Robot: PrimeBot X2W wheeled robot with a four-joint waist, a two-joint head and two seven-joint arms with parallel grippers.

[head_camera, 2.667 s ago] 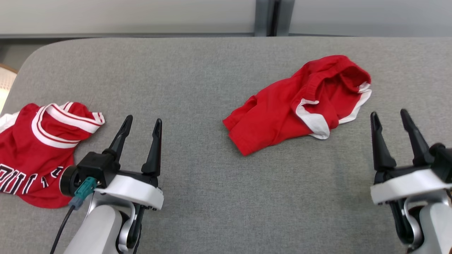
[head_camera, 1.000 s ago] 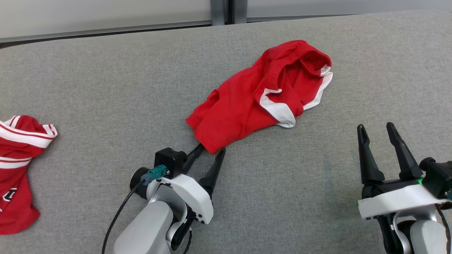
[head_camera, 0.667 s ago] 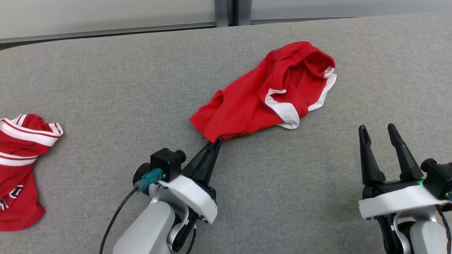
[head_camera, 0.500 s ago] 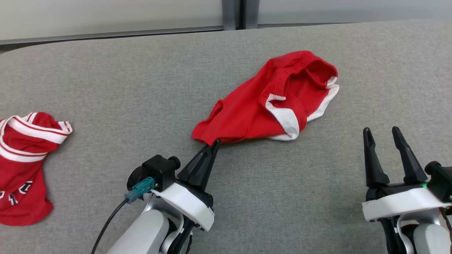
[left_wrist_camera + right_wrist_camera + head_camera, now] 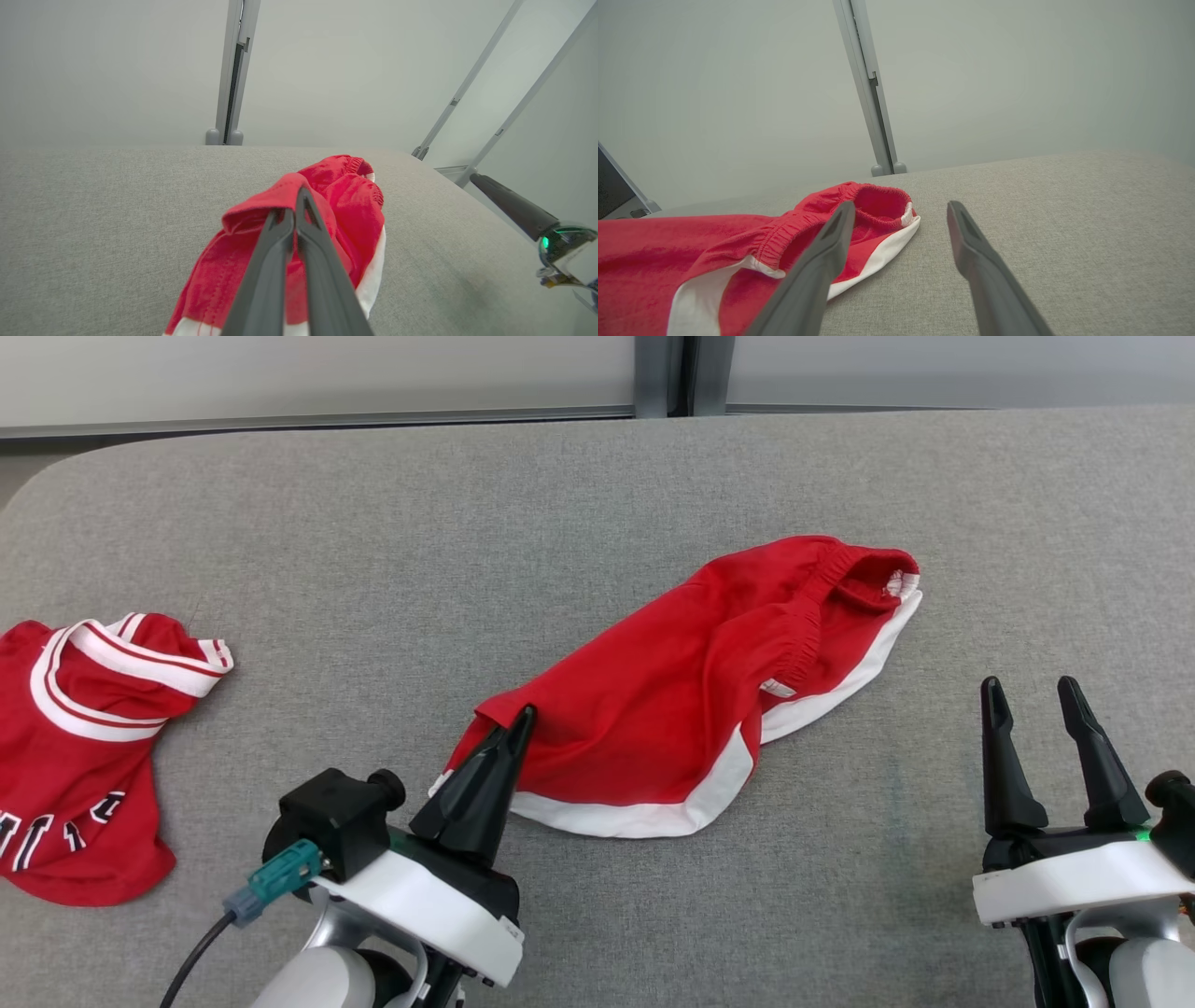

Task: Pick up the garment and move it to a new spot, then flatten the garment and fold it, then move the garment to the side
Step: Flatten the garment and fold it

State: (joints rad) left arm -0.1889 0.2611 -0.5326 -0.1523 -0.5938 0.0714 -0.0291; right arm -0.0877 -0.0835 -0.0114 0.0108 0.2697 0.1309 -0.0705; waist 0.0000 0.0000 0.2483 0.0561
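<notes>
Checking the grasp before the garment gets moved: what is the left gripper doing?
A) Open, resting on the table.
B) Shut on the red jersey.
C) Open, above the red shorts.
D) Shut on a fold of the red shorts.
D: the left gripper has its fingers pressed together on a pinched fold of the red shorts, in both the head and left wrist views.

Work surface: a table covered in grey woven fabric, its far-left corner rounded, the covering unmarked where bare. Behind its far edge stand pale, plain wall panels, joined by a grey upright post just right of centre. To the right, two slim grey rails slant across a further panel. Lighting even and diffuse; shadows soft.
</notes>
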